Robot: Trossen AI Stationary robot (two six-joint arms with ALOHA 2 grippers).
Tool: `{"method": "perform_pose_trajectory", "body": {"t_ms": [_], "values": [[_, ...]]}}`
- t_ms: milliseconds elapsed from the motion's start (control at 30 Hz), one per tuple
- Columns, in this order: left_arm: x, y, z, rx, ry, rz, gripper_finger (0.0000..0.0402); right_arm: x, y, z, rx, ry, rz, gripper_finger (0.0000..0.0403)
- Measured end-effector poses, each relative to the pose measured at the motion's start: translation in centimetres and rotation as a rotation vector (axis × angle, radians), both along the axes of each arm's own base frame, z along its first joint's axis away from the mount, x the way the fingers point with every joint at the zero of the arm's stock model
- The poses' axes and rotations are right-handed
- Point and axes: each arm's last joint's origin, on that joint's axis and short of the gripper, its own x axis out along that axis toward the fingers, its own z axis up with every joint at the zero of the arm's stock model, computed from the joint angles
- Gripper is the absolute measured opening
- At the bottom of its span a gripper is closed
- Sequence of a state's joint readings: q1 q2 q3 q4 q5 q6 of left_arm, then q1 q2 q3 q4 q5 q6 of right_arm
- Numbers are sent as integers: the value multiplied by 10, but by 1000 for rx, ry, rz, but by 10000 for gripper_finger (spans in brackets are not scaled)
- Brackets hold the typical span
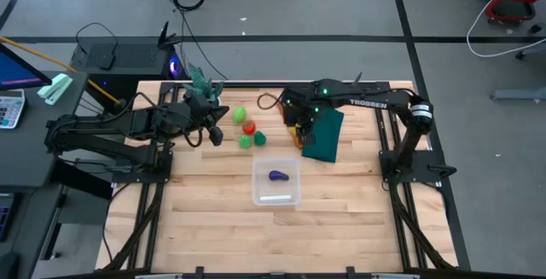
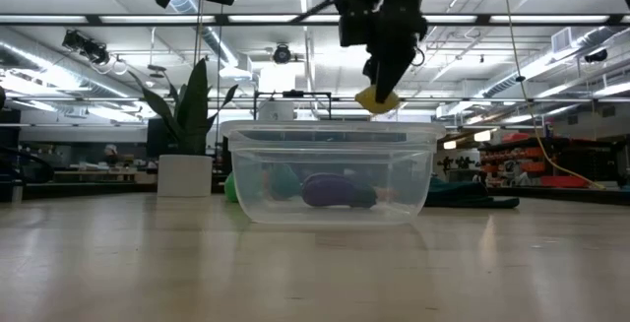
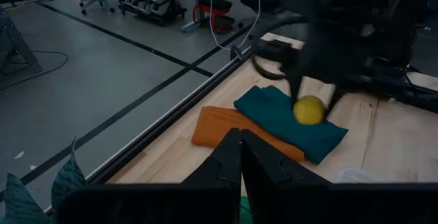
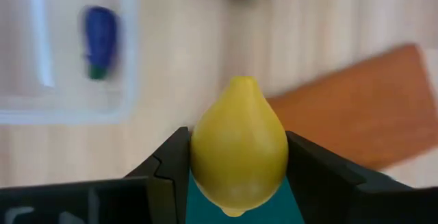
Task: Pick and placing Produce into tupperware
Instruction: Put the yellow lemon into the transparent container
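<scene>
Sitting nearest the table's (image 1: pixel 205 228) front edge, the tupperware (image 1: pixel 276 182) already holds the purple piece (image 1: pixel 279 176), whose long axis lies roughly parallel to that edge. Farther back, just beyond the container, the red piece (image 1: pixel 249 127), the dark green piece (image 1: pixel 259 138) and the light green piece (image 1: pixel 240 114) wait loose on the wood. Near the middle of the table's width, the right gripper (image 4: pixel 237 159) is clamped on the yellow lemon (image 4: pixel 238 152), raised over the dark green cloth (image 1: pixel 324 136) that overlaps the orange cloth (image 3: pixel 219 125); lifting it clear presumably lets it pass over the container wall. The lemon's long axis runs along the fingers, one pointed end outward. The left gripper (image 3: pixel 239 159), pressed together and empty, waits by the potted plant (image 1: pixel 201 83) at the far left.
</scene>
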State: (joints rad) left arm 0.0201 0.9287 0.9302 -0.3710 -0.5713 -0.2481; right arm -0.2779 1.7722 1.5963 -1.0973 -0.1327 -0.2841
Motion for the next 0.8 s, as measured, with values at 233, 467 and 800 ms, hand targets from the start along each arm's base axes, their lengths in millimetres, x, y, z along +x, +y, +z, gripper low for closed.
{"method": "perform_pose_trajectory", "body": {"t_ms": [233, 467, 800], "values": [[0, 0, 0, 0, 0, 0, 21, 10, 45, 1, 54, -1, 16, 153], [0, 0, 0, -2, -1, 1, 19, 13, 89, 1, 116, 14, 11, 154], [1, -1, 0, -18, 0, -43, 17, 17, 144, 4, 186, -36, -34, 154]]}}
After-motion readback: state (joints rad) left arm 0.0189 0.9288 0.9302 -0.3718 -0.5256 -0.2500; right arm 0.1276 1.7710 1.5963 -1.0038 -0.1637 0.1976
